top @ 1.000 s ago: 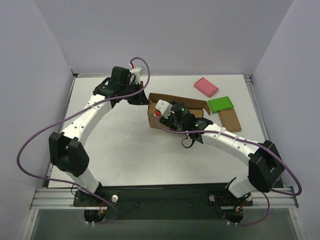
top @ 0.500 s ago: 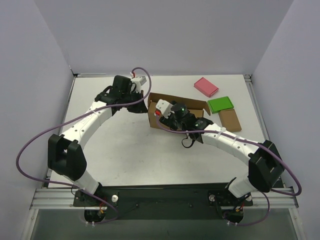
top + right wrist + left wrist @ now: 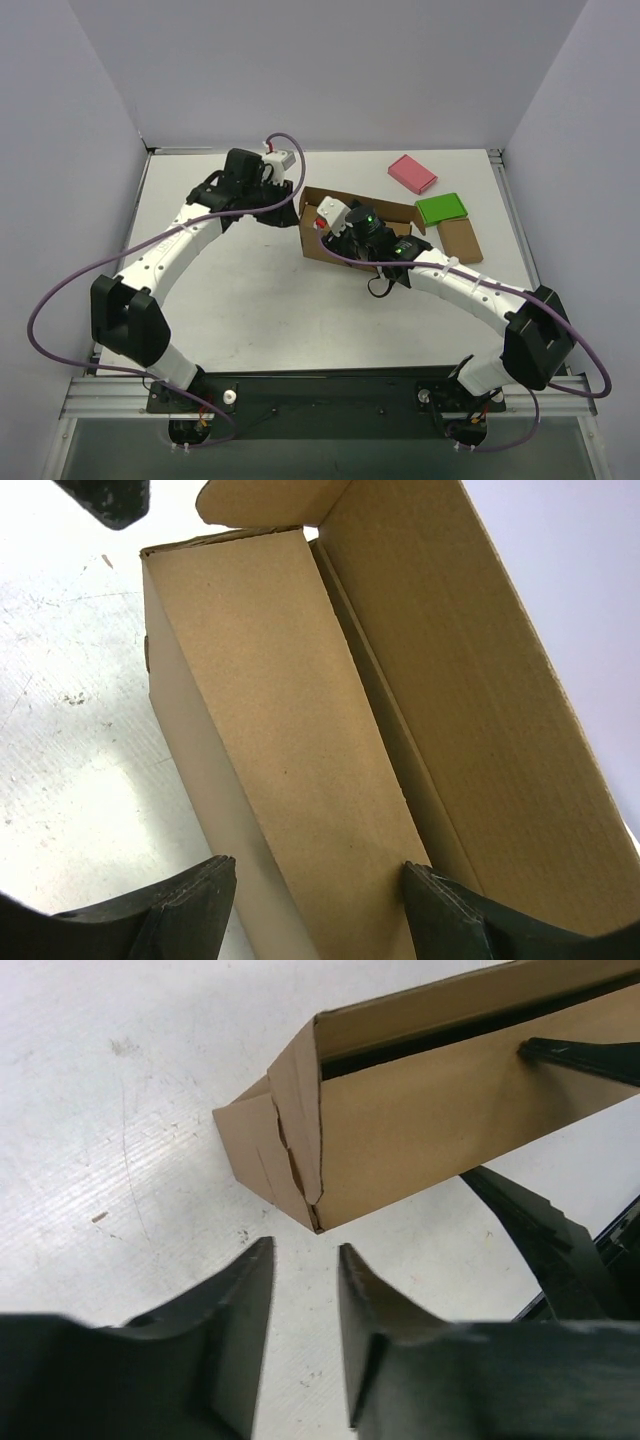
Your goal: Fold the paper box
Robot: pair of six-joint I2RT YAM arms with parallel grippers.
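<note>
The paper box [image 3: 372, 207] is a half-formed brown cardboard mailer in the middle of the table, with its long walls raised. My left gripper [image 3: 291, 205] hovers just off the box's left end. In the left wrist view it [image 3: 305, 1252] is open over bare table, with the box's folded corner [image 3: 300, 1175] just ahead of its tips. My right gripper [image 3: 335, 216] is at the box's front wall. Its fingers [image 3: 205, 890] stand wide on either side of the folded-over wall [image 3: 290, 740], and the box's back panel [image 3: 470, 690] rises beyond.
A pink block [image 3: 412, 173], a green block [image 3: 441, 208] and a small brown block [image 3: 459, 240] lie to the right of the box. White walls close in the table on three sides. Purple cables loop from both arms.
My left gripper's jaws have opened, and it has shifted slightly right toward the box's left end. My right gripper's jaws have spread wider around the front wall.
</note>
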